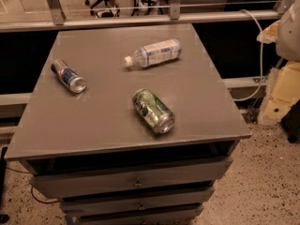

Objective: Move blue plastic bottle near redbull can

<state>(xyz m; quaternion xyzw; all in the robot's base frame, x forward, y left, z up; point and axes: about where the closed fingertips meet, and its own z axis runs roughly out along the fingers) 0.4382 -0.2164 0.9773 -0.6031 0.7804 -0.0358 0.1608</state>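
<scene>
The blue plastic bottle lies on its side at the back middle of the grey cabinet top, with its white cap pointing left. The redbull can lies on its side near the left edge, silver top toward the front right. My gripper hangs at the right edge of the view, off the cabinet and well right of the bottle, touching nothing on the top.
A fatter green patterned can lies on its side at the front middle, between the bottle and the front edge. Drawers are below the top. A white cable and a rail run behind.
</scene>
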